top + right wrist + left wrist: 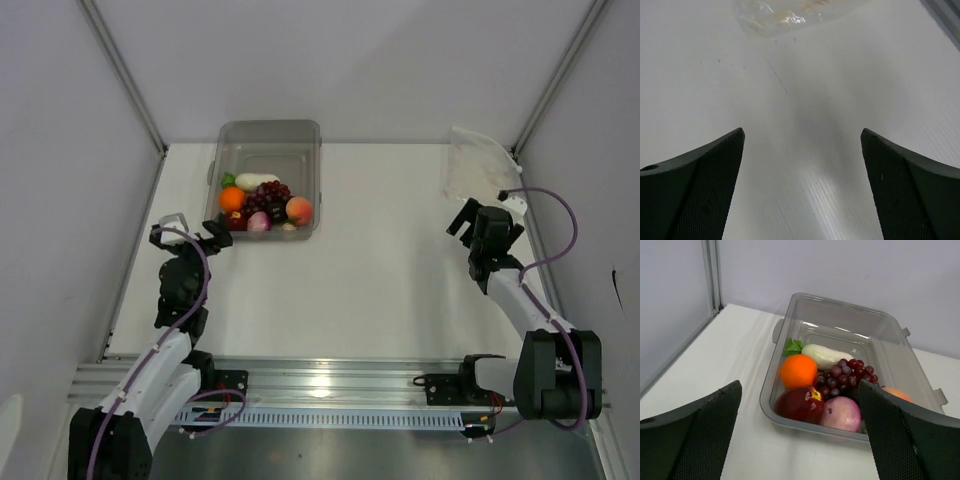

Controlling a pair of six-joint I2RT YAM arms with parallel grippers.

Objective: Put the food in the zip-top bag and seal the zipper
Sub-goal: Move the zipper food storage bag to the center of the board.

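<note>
The zip-top bag (pixel 478 165) lies flat at the far right of the tabletop (pixel 380 290), just ahead of our right claw (pixel 484 212); the food (pixel 262 203) sits in the clear bin (pixel 270 133) before our left claw (pixel 190 233). Both claws gape wide, holding nothing. We judge the bag light, floppy and slippery, best pinched at one mouth edge; the toys seem light, rigid, apt to roll.

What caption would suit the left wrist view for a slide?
Open left gripper faces a clear bin holding toy fruits and vegetables.
</note>
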